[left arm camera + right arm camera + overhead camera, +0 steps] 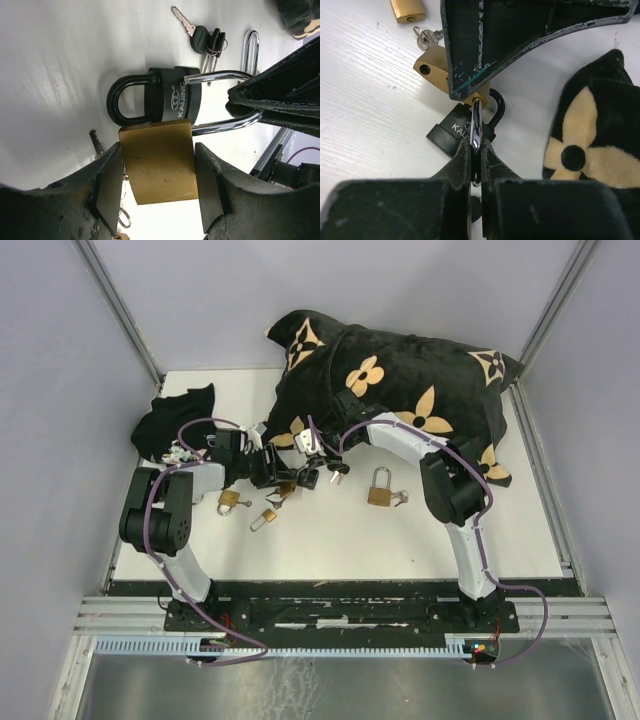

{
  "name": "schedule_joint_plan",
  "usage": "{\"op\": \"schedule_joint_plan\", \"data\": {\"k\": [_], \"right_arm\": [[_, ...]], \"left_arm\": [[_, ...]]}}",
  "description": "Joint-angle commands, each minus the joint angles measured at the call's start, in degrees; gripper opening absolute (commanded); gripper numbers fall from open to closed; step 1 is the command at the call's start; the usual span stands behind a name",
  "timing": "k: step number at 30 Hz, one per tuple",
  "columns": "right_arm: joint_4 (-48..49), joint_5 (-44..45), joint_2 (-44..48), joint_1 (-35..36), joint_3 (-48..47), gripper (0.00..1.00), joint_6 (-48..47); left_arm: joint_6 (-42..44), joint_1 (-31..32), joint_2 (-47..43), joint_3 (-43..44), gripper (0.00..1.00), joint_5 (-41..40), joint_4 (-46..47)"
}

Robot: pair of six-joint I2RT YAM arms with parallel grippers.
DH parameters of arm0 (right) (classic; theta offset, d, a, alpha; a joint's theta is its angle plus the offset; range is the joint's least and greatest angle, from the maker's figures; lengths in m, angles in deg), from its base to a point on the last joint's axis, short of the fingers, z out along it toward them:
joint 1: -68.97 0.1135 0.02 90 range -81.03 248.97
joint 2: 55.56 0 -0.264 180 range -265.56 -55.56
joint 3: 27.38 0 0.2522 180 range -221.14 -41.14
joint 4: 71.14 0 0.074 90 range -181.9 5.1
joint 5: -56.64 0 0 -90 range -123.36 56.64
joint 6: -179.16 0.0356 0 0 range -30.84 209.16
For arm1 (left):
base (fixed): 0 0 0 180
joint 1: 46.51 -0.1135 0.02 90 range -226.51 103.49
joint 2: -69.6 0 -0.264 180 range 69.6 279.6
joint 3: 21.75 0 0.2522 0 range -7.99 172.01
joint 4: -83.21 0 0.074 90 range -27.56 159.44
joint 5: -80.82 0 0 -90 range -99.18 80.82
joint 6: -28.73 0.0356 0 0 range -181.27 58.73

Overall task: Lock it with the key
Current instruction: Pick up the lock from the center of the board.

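Against the white tabletop [400, 540], left jaws are clamping the brass padlock [157, 165] body while right jaws are pinching its shackle [220, 74], keys [205, 37] lying just beyond.

You see your right gripper [476, 150] pinched tight on the chrome shackle [476, 122], which runs up to the brass padlock [432, 70], half hidden under the left gripper [475, 75]. A black padlock [452, 134] lies under the shackle on the white table [370, 110]. Another brass lock [407, 10] and small keys [423, 37] sit top left, and flowered black cloth [590, 145] lies to the right.
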Motion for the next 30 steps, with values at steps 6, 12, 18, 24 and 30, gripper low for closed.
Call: {"op": "schedule_joint_plan", "data": {"k": [6,12,18,24,30], "right_arm": [[6.87,0.87,6.84,0.03,2.08,0.02,6.77],[3.98,-1.40,16.98,-0.18,5.88,0.02,8.87],[-13.18,-4.12,27.97,-1.51,9.13,0.02,-0.87],[-24.14,-6.52,38.89,-3.22,10.45,0.02,9.12],[-20.90,-6.09,50.03,-5.06,16.03,0.02,29.37]], "left_arm": [[-3.45,0.20,-9.50,-0.43,0.61,4.64,4.82],[-1.78,0.02,-26.47,-3.67,0.78,0.14,3.51],[-5.85,0.22,-37.54,-9.85,0.86,3.96,16.05],[-1.83,8.81,-46.39,-21.90,0.89,3.15,42.45],[9.35,23.57,-50.58,-28.68,0.99,-6.68,54.97]]}}
